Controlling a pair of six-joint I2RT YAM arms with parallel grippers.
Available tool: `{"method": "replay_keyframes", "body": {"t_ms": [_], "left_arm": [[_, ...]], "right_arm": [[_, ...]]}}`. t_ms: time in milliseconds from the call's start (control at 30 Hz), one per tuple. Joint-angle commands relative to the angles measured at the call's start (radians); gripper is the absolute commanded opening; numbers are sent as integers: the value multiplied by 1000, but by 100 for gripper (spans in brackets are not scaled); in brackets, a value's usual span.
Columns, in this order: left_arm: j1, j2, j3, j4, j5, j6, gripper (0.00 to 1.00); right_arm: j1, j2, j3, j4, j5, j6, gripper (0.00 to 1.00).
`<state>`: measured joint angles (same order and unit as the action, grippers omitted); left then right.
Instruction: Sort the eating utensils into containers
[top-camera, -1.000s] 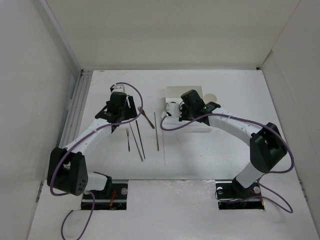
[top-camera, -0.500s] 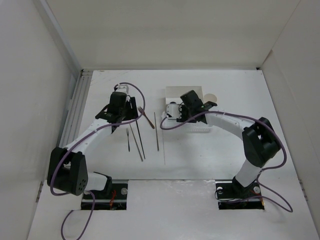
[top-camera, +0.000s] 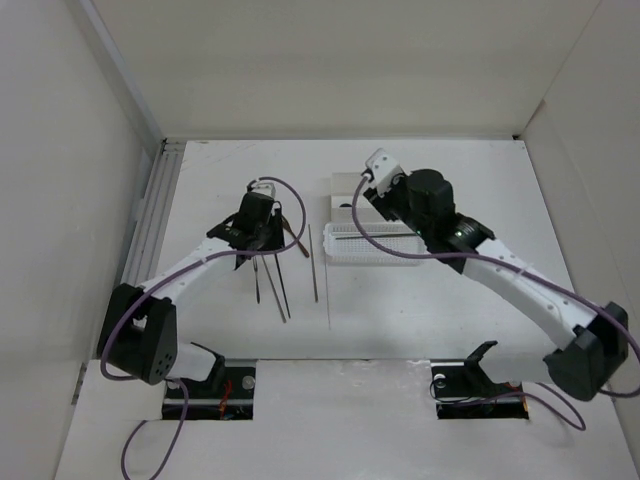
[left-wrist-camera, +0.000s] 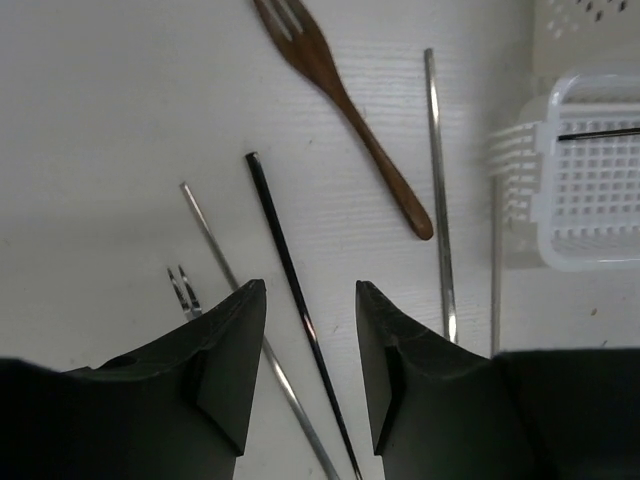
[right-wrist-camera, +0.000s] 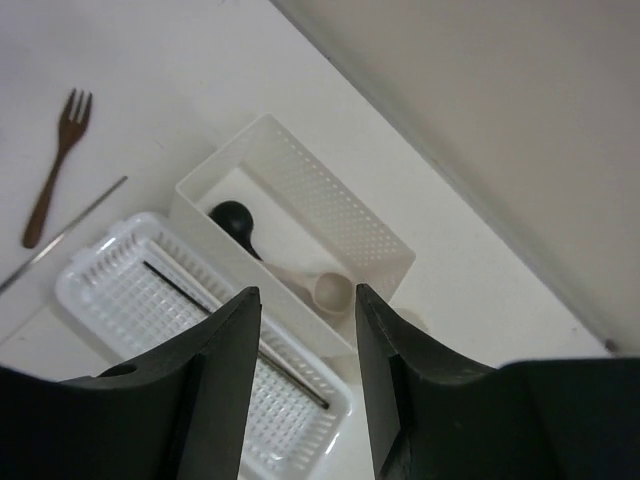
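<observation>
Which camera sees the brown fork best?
The left wrist view. There the brown fork looks big and sharp, with only its prong tips cut off at the top edge. The right wrist view shows the whole fork, but small and in a corner. The top view shows just a tiny brown sliver.

A brown fork (left-wrist-camera: 345, 120) of matt, grained wood lies ahead of the matt black plastic fingers (left-wrist-camera: 225, 360) of the left gripper (left-wrist-camera: 310, 290). Between them shines a glossy black chopstick (left-wrist-camera: 290, 270). To the right are a polished metal chopstick (left-wrist-camera: 437, 170) and a smooth white plastic basket (left-wrist-camera: 590, 190), on a matt white table (left-wrist-camera: 100, 120).
</observation>
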<state>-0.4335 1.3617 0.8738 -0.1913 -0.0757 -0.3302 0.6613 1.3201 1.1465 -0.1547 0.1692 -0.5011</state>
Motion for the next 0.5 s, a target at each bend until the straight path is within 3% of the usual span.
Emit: {"method": "replay_keyframes", "body": {"t_ms": [0,267,333,467], "left_arm": [[1,14,-1,-132,-59,-94,37],[-24,79,-70,-171,-15,-177,42],[-24,88,-79,-195,-24,-197,36],[-42,97,-99,-186,-9,-198,35]], "right_arm": [[4,-120,-86,49,4,243,48],[73,-432,-344,38,68,374,48],[73,-504,-364,27,78,394,50],[73,-559,-373,-44,92,394,51]]}}
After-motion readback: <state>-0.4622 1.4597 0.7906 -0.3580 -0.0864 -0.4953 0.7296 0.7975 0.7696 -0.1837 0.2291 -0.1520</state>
